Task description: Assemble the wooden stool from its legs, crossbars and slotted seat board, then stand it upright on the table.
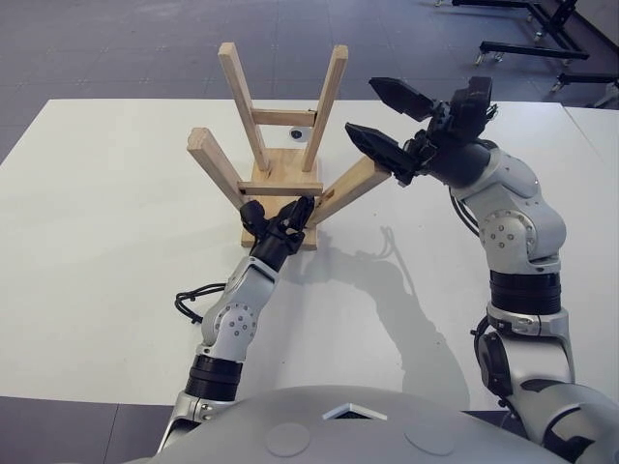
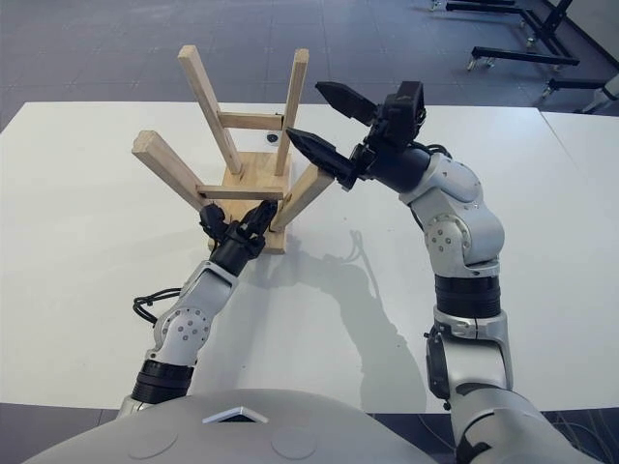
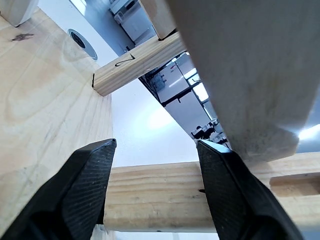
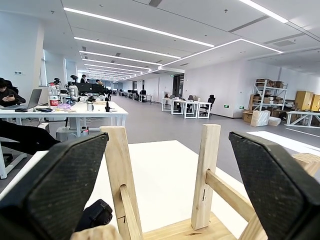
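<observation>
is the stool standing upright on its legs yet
No, the stool is upside down, with its seat board flat on the table and its legs pointing up.

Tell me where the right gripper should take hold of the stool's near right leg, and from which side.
Probably grip the near right leg close to its free upper end, coming from the robot's right. It slants outward that way, the crossbar joins lower down, and the open right gripper is beside that end.
</observation>
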Robot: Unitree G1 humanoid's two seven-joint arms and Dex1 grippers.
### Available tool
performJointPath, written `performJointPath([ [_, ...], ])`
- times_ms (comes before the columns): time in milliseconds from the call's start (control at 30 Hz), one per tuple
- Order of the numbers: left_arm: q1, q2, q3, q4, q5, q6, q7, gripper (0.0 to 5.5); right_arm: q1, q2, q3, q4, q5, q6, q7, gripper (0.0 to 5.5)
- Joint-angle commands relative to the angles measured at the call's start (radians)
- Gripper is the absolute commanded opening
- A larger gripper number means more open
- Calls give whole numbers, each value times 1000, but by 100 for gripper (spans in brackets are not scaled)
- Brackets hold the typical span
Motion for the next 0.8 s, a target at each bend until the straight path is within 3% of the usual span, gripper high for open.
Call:
performJointPath([
  [33, -49, -128, -9, 10, 21, -16, -13, 294, -18, 0, 10, 12, -20, 4, 0, 442],
  [367, -47, -155, 13, -26, 7, -102, -78, 294, -24, 3, 16, 18, -24, 5, 3, 442],
  [800, -44, -146, 5, -15, -31, -78, -80, 294, -56, 9, 26, 58, -65, -24, -9, 442],
])
